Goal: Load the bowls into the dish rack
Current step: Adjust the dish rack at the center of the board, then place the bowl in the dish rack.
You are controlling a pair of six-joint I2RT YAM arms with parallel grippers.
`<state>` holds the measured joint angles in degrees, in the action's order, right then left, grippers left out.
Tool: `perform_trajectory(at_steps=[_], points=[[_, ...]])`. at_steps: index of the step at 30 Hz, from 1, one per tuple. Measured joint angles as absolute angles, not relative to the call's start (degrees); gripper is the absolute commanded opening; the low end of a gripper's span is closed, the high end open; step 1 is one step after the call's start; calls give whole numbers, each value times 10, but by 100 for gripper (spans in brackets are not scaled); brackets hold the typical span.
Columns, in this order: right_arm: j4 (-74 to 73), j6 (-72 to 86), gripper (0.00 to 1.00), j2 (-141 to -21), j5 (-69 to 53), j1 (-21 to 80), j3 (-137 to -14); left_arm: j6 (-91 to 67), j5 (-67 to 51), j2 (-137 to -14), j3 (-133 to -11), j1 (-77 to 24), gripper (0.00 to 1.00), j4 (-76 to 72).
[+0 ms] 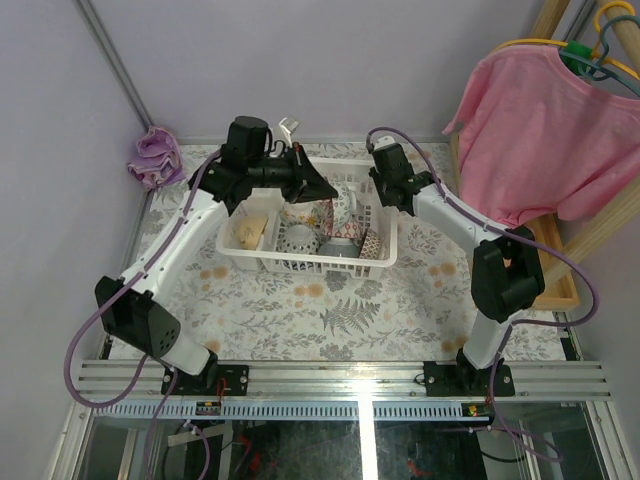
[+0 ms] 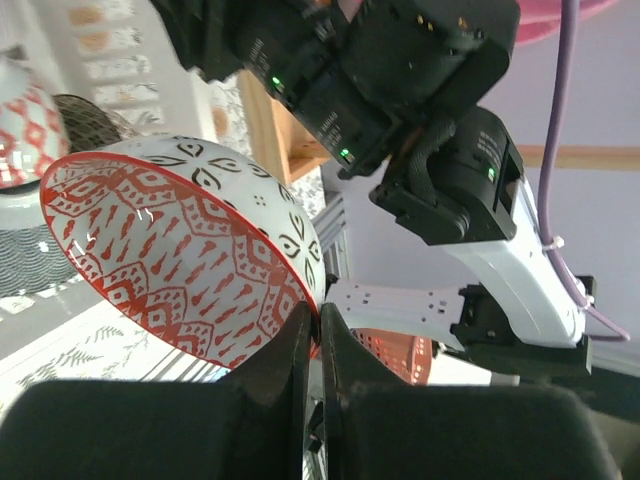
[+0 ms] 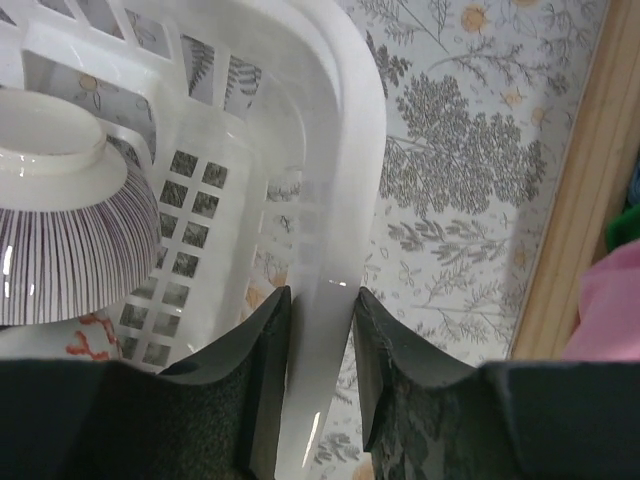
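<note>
My left gripper (image 2: 318,325) is shut on the rim of a white bowl with a red pattern (image 2: 170,250), which it holds tilted on edge. In the top view this left gripper (image 1: 322,192) hangs over the middle of the white dish rack (image 1: 300,265), with the held bowl (image 1: 324,214) just under it. Several other bowls sit in the rack: a yellow one (image 1: 250,230), a pale speckled one (image 1: 297,238) and a red-patterned one (image 1: 371,243). My right gripper (image 3: 320,305) is opening around the rack's right rim (image 3: 345,150). An upturned striped bowl (image 3: 70,240) lies inside, beside it.
A pink shirt (image 1: 545,130) hangs on a hanger at the right over a wooden frame (image 1: 562,270). A purple cloth (image 1: 155,158) lies at the back left corner. The floral table cover (image 1: 330,310) spreads in front of the rack. The right arm (image 2: 480,200) crosses the upper right of the left wrist view.
</note>
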<state>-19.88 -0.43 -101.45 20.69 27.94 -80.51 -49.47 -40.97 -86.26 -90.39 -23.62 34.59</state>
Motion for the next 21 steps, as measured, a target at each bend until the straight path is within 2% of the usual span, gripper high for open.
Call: perform_trajectory(at_steps=[2, 3, 4, 7, 12, 17, 21], points=[[-196, -4, 47, -1032, 198, 274, -824, -504, -438, -881, -898, -239, 0, 307], [-194, -3, 58, -1037, 196, 272, -831, -508, -449, -889, -896, -239, 0, 291], [-193, -3, 63, -1043, 192, 271, -838, -515, -463, -899, -894, -240, 0, 267], [-190, 4, 74, -1054, 186, 271, -852, -536, -497, -931, -890, -241, 0, 203], [-207, 24, 98, -1055, 185, 269, -877, -586, -549, -1002, -890, -240, 0, 82], [-247, 79, 99, -1054, 198, 250, -915, -661, -597, -1073, -890, -239, 0, -49], [-296, 148, 99, -1038, 196, 197, -928, -709, -628, -1118, -893, -240, 0, -143]])
